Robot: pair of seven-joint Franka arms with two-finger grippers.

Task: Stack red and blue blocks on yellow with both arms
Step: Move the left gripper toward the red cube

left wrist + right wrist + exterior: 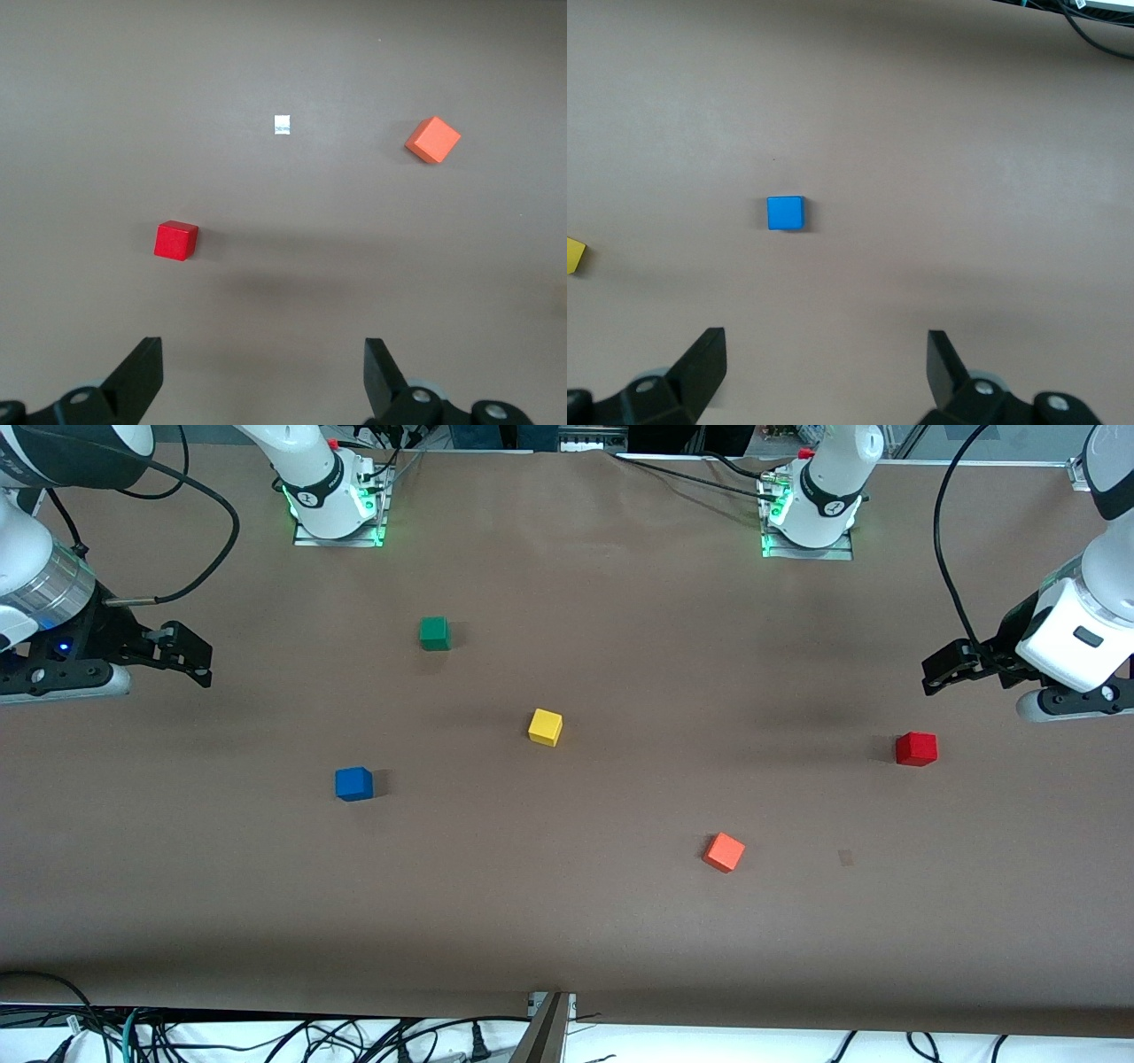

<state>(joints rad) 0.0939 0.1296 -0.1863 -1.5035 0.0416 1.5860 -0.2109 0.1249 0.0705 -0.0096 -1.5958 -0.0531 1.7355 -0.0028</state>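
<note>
The yellow cube (545,727) (574,255) sits near the middle of the brown table. A blue cube (353,784) (785,213) lies toward the right arm's end, a little nearer the front camera than the yellow one. The red cube (916,748) (175,240) rests toward the left arm's end. My left gripper (941,669) (261,363) hangs open and empty in the air at the left arm's end, above the table near the red cube. At the right arm's end my right gripper (197,657) (827,359) also hangs open, holding nothing.
An orange-red cube (724,852) (433,139) lies nearer the front camera, between the yellow and red cubes. A green cube (434,633) sits closer to the robot bases. A small pale mark (845,857) (283,125) is on the table. Cables run along the table's front edge.
</note>
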